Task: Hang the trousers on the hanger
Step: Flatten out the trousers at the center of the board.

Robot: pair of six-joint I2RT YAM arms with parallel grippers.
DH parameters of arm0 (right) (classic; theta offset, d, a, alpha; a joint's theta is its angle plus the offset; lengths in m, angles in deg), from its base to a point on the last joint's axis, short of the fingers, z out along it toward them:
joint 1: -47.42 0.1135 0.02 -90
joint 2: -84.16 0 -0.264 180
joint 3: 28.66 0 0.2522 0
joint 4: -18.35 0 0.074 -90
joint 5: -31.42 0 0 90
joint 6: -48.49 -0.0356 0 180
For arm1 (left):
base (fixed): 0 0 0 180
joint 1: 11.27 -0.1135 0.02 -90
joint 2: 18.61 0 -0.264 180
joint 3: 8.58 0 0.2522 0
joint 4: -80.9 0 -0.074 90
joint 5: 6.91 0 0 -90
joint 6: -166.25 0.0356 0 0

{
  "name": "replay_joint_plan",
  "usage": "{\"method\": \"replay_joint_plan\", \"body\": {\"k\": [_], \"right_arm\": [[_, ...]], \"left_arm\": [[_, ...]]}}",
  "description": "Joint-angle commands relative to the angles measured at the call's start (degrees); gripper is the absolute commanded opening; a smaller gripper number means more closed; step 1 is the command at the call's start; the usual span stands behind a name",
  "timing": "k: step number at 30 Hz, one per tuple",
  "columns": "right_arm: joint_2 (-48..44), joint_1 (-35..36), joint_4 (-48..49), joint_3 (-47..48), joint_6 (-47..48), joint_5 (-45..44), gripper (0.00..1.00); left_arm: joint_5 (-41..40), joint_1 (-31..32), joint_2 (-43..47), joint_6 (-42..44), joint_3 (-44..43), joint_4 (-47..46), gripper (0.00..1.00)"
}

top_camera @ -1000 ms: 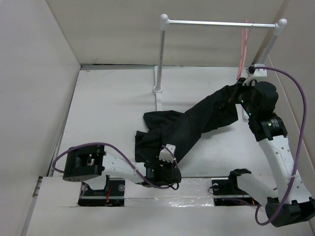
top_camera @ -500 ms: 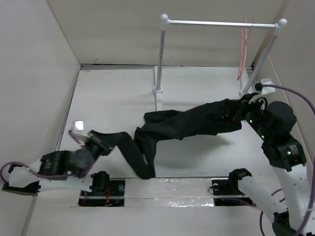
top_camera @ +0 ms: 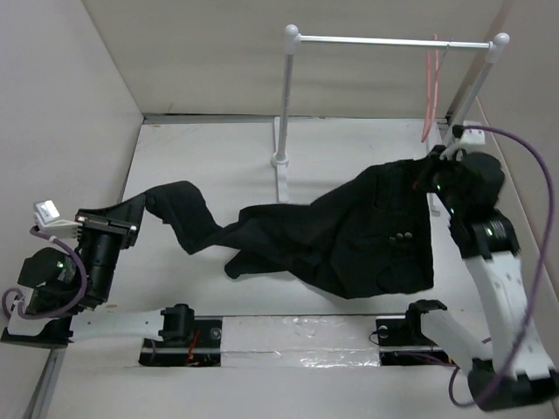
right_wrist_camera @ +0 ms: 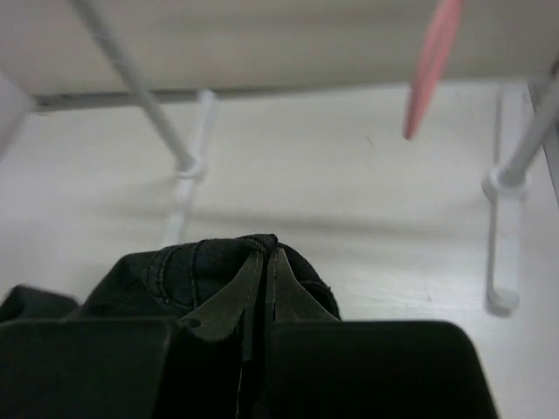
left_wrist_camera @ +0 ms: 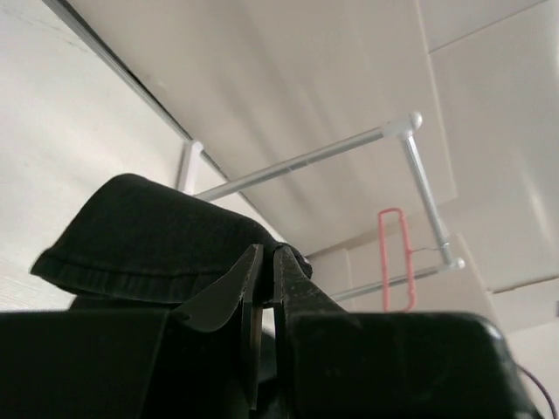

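The black trousers [top_camera: 349, 236] stretch across the table from left to right. My left gripper [top_camera: 118, 214] is shut on a leg end at the far left; the wrist view shows the hem [left_wrist_camera: 148, 253] pinched between the jaws of that gripper [left_wrist_camera: 267, 253]. My right gripper [top_camera: 434, 166] is shut on the waistband at the right, and the waist part hangs down below it. In the right wrist view the right gripper [right_wrist_camera: 265, 257] is closed on stitched fabric [right_wrist_camera: 175, 271]. The pink hanger [top_camera: 431, 83] hangs at the right end of the rail, also seen in the left wrist view [left_wrist_camera: 393, 257] and the right wrist view [right_wrist_camera: 428, 65].
A white-and-silver rail [top_camera: 384, 41] on two posts stands at the back; its left post [top_camera: 286, 105] and foot are behind the trousers' middle, its right post [top_camera: 467, 92] is close behind my right gripper. Beige walls close in the left, back and right sides.
My left gripper has pulled a trouser leg out to the far left and lifted it. My right gripper has stayed at about the same height with the waistband, and the trousers now spread out wide.
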Motion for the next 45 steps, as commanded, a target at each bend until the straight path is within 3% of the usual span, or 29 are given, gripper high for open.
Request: {"method": "replay_joint_plan", "body": {"k": [1,2,3,4,7,9,12,14,17,18,19,22,24,25,27,28,29,31,32,34,36,41,43,44,45], "right_arm": [[9.84,-12.07,14.15,-8.63,-4.78,0.41,0.0],[11.85,-14.88,17.6,-12.3,-6.01,2.99,0.0],[12.83,-19.7,19.81,-13.21,-8.11,3.97,0.0],[13.8,-21.22,23.4,-14.0,-8.83,3.02,0.0],[19.07,-26.49,23.27,-12.7,-9.8,-1.09,0.0],[23.62,-28.61,25.18,-13.04,-9.89,-2.17,0.0],[28.9,-31.08,29.31,-13.66,-11.98,3.17,0.4],[29.63,-29.0,28.54,-12.87,-11.3,7.14,0.85],[24.02,-22.15,30.02,-15.58,-9.36,6.27,0.99],[22.18,-20.73,31.6,-16.99,-9.53,6.44,1.0],[19.03,-19.49,34.22,-18.22,-9.62,7.05,1.0],[15.4,-14.66,30.32,-19.2,-7.26,7.15,1.0],[10.57,-11.24,29.68,-21.03,-5.33,6.27,0.99],[8.64,-10.44,29.07,-22.0,-4.97,5.05,0.97],[2.4,-8.86,29.76,-25.76,-3.4,6.0,0.82],[0.73,-6.93,29.68,-26.92,-3.21,6.61,0.66],[-0.68,-5.78,29.24,-27.8,-2.77,7.58,0.26],[-2.71,-2.71,27.49,-29.48,-0.93,10.64,0.06],[-2.8,1.57,26.78,-29.83,-0.4,11.18,0.0],[-1.76,6.94,24.86,-30.44,2.76,11.28,0.0],[-0.52,16.08,23.79,-30.62,4.6,9.09,0.0],[6.83,31.39,31.68,-31.77,5.31,5.3,0.03],[11.32,38.06,36.86,-30.19,9.07,8.88,0.15],[16.92,40.61,37.84,-28.88,10.23,9.34,0.35],[19.93,43.16,38.63,-25.82,12.85,9.17,0.44]], "left_arm": [[-13.35,0.13,-4.47,7.48,1.93,-0.85,0.0],[-13.35,0.13,-5.08,0.0,1.59,3.08,0.0],[-13.35,0.13,-6.22,-2.6,1.58,8.07,0.0],[-13.35,0.13,-6.41,-2.45,3.41,7.34,0.0],[-13.35,0.13,-6.93,8.78,8.94,-5.47,0.0],[-13.35,0.13,-8.07,9.16,9.75,-6.64,0.0],[-13.44,0.13,-9.22,8.28,10.72,-6.46,0.0],[-13.35,0.13,-9.66,9.58,13.35,-9.0,0.02],[-13.0,0.13,-12.98,26.7,18.01,-30.14,0.18],[-12.91,0.13,-17.87,27.86,17.67,-32.98,0.24],[-12.91,0.13,-21.05,26.66,14.1,-30.22,0.39],[-12.91,-0.66,-35.73,10.69,2.78,-10.2,0.57],[-8.19,-5.83,-45.81,-2.58,-2.26,2.77,0.58],[-5.47,-8.81,-48.57,-5.49,-5.59,4.42,0.5],[0.7,-17.42,-55.67,-5.71,-6.15,1.56,0.4],[2.8,-20.5,-57.28,-5.61,-6.24,0.66,0.38],[8.22,-23.4,-58.34,-5.09,-5.98,-0.74,0.37],[13.78,-29.91,-57.39,-1.68,-2.84,-6.88,0.36],[19.9,-31.76,-55.73,0.17,-0.81,-9.86,0.33],[27.66,-37.02,-49.41,3.78,5.93,-16.3,0.28],[33.04,-38.8,-44.06,1.17,9.65,-12.48,0.25],[35.27,-35.67,-37.01,-16.11,20.29,-1.47,0.27],[32.1,-35.03,-34.01,-18.87,20.66,1.52,0.3],[30.26,-35.03,-33.22,-19.23,19.52,2.32,0.3],[29.55,-35.64,-31.39,-17.23,18.03,2.06,0.31]]}}
